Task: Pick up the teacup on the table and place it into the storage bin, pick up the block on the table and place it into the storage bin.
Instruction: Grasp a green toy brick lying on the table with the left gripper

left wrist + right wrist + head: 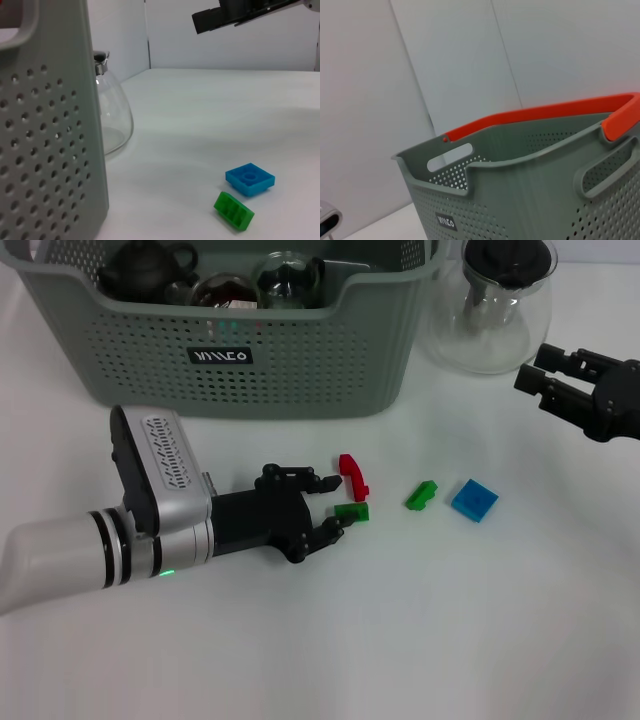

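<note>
The left pincer (338,503) is lying low on the desk (300,640) at about 7 o'clock in the head view, its fingers spread fairly wide around a small dark-green block (352,511); the lower fingertip is touching or nearly touching it, the upper one pointing at a curved red piece (352,476) just beside. Nothing is gripped yet.

At 12 o'clock the bin (250,355) is standing on the desk, already holding a dark teapot (145,268) and two glass vessels (290,280); no teacup is lying on the desk, so that half of the task looks done.

Moving on toward 3 o'clock, a light-green block (421,495) and a blue block (474,500) are lying close together, well apart from the left pincer. A glass carafe (492,305) is standing just beside the bin at 1 o'clock.

The right pincer (545,375) is hanging in the air at 2 o'clock, near the carafe, fingers slightly parted and holding nothing.

The block looks like hard, light plastic: stiff, a little slick, not fragile. Being small and low, it is likely best pinched across its two flat sides, fingertips close to the desk, without nudging the red piece.
</note>
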Action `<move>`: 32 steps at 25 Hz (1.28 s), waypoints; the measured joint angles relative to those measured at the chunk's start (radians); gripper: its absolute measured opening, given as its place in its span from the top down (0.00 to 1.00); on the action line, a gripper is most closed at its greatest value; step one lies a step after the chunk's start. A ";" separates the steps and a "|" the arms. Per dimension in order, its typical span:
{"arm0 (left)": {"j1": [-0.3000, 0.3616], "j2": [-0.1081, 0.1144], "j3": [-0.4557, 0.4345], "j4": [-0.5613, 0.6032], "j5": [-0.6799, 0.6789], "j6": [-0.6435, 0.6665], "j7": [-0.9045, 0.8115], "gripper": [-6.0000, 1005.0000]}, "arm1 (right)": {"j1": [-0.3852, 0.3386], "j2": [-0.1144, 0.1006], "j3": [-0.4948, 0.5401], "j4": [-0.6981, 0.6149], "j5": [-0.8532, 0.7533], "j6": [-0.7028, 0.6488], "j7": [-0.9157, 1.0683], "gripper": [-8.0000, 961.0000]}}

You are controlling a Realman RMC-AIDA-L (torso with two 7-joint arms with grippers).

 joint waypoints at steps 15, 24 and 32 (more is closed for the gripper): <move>0.000 0.000 0.002 -0.023 0.002 -0.001 0.047 0.62 | 0.002 0.000 0.000 -0.001 0.000 0.002 0.000 0.47; 0.000 0.000 0.002 -0.023 0.003 -0.004 0.047 0.70 | 0.000 0.000 0.000 0.001 0.000 0.002 0.000 0.47; -0.007 0.000 -0.002 -0.034 0.003 -0.020 0.046 0.74 | 0.000 0.000 0.000 0.004 0.000 0.002 0.000 0.47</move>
